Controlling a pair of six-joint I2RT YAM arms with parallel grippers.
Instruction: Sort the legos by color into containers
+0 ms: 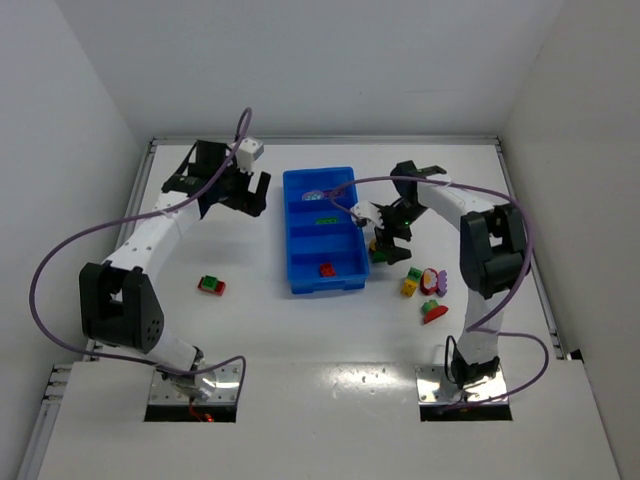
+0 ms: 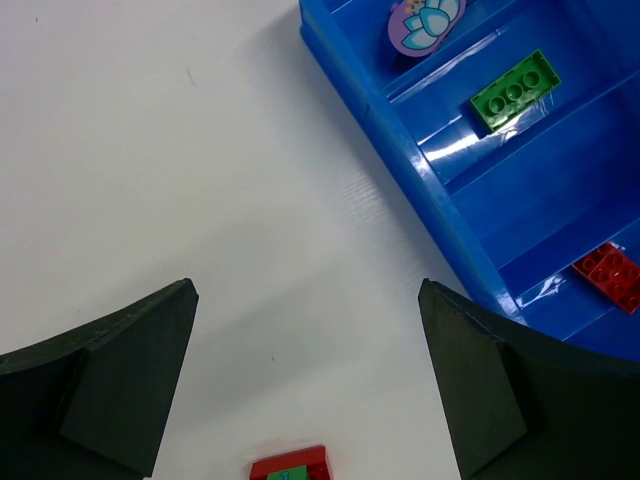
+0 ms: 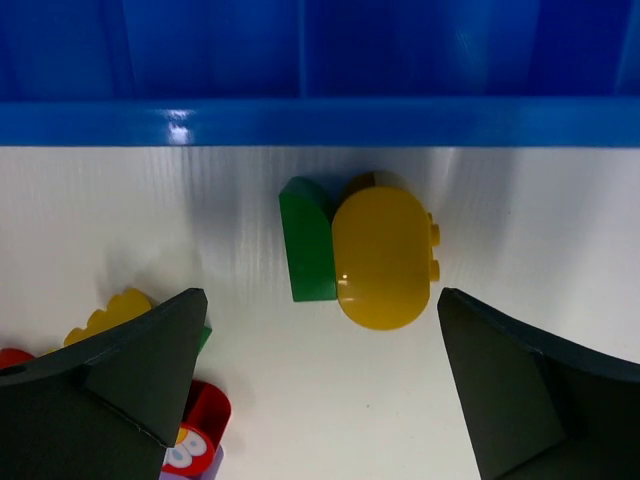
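As the overhead shows, the blue tray holds a few legos, and the right tool hangs just beside its right wall. Left wrist: the left tool gapes empty over the tabletop. Right wrist: jaws apart above a yellow piece touching a green piece; next I'd descend and pinch both together.
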